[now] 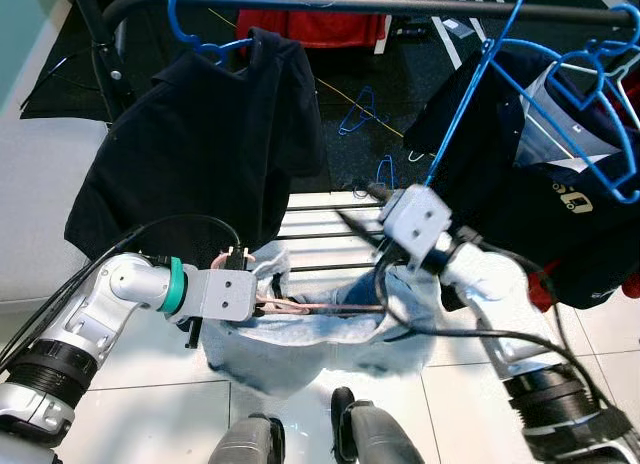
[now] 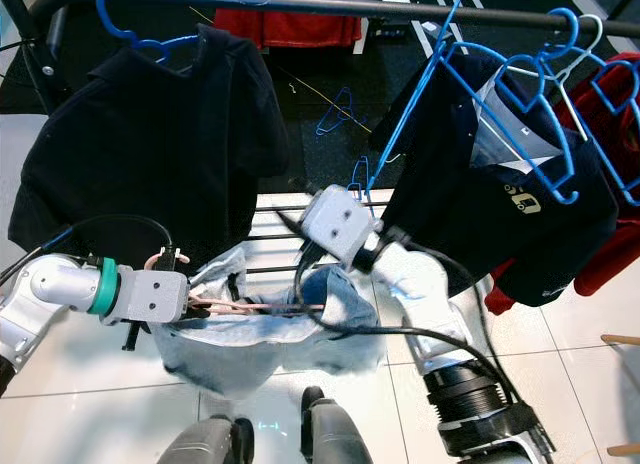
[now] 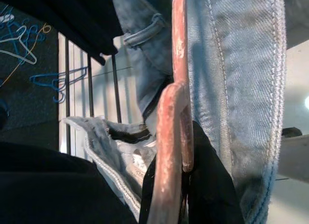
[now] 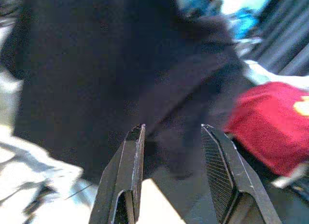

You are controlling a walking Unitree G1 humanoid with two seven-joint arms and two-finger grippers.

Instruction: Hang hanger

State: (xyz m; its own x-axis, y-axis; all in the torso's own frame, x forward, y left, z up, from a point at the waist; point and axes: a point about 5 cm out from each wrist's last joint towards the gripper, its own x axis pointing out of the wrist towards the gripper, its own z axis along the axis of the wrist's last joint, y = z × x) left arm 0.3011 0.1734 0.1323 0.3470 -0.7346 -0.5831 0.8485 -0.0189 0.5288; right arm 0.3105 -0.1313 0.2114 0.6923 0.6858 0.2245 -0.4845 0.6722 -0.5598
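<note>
A worn pink-copper hanger (image 3: 176, 113) lies nearly level low in the scene, at about 6 o'clock, well below the black clothes rail (image 1: 400, 4). Pale blue denim jeans (image 1: 320, 329) are draped over it and sag beneath in loose folds. In the left wrist view its scuffed bars run side by side, pressed against the denim's stitched seam, with the fabric bunched around them.

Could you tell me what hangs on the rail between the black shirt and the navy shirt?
An empty blue hanger: it hangs on the rail between the black shirt and the navy shirt, in both eye views.
</note>
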